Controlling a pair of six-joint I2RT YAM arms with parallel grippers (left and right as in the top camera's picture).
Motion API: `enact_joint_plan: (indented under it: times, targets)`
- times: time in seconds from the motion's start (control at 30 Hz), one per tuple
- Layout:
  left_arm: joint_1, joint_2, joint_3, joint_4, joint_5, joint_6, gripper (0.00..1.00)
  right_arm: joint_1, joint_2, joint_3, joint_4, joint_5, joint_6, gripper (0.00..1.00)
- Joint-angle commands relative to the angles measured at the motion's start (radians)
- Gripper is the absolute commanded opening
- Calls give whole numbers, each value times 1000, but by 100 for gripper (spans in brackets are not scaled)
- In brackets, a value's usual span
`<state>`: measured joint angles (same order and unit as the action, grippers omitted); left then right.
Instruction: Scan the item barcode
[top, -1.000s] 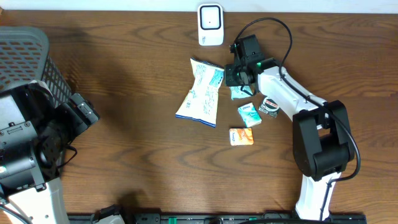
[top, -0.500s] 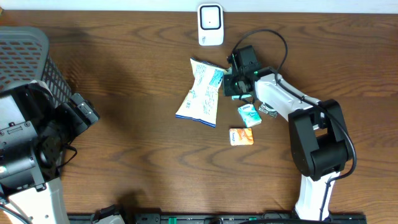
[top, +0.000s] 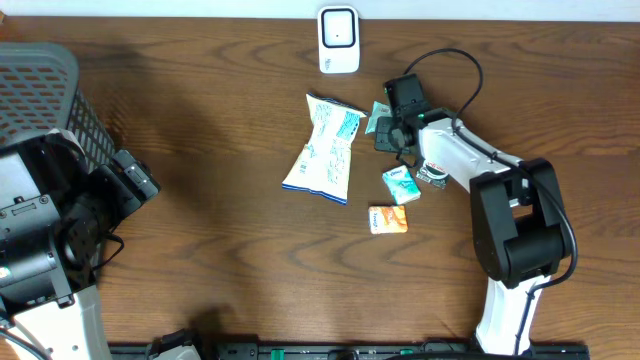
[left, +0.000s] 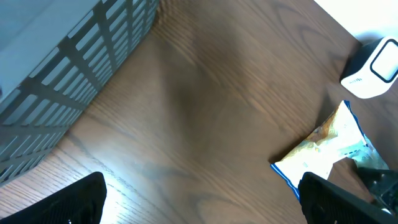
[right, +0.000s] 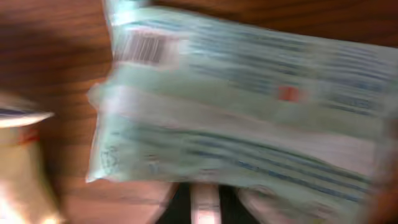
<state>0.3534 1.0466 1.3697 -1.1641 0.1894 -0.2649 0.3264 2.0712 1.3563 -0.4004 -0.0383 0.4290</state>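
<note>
- Overhead: the right gripper (top: 388, 130) sits against a small teal packet (top: 377, 116), which lies below and to the right of the white scanner (top: 339, 40). I cannot tell whether its jaws grip the packet.
- Left wrist: the left gripper (left: 205, 202) is spread wide and holds nothing, over the table (left: 205, 93) near the basket (left: 74, 68).
- Right wrist: the teal packet fills the blurred view, with its barcode (right: 146, 46) showing at top left.

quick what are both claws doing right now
left claw: open, holding nothing
right claw: at the green packet; nearly closed, just starting to open
</note>
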Motion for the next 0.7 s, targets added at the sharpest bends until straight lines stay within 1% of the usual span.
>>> enact_joint_plan:
  times: [0.0, 0.03, 0.07, 0.1, 0.13, 0.17, 0.2, 0.23, 0.57, 0.63, 0.67]
  targets:
    - [5, 0, 16, -2, 9, -2, 98, 21, -12, -1, 27, -324, -105, 41]
    - [5, 0, 16, -2, 9, -2, 98, 28, -12, -1, 32, -350, -105, 50]
    - [5, 0, 16, -2, 9, -2, 98, 41, -12, -1, 34, -378, -102, 65]
    - [5, 0, 16, -2, 9, -2, 98, 51, -12, -1, 34, -383, -100, 71]
    - [5, 0, 16, -2, 9, -2, 98, 56, -11, -2, 35, -382, -101, 74]
    - [5, 0, 16, -2, 9, -2, 98, 70, -11, -3, 35, -379, -100, 82]
    - [5, 0, 16, -2, 9, -2, 98, 74, -11, -3, 35, -379, -100, 85]
    - [5, 0, 16, -2, 9, -2, 98, 82, -10, -3, 35, -378, -101, 91]
    - [5, 0, 16, -2, 9, -2, 98, 92, 31, -3, 74, -379, -92, 99]
    - [5, 0, 16, -2, 9, -2, 98, 93, 63, -3, 107, -380, -57, 98]
    - [5, 0, 16, -2, 9, -2, 98, 95, 83, -3, 127, -380, -36, 94]
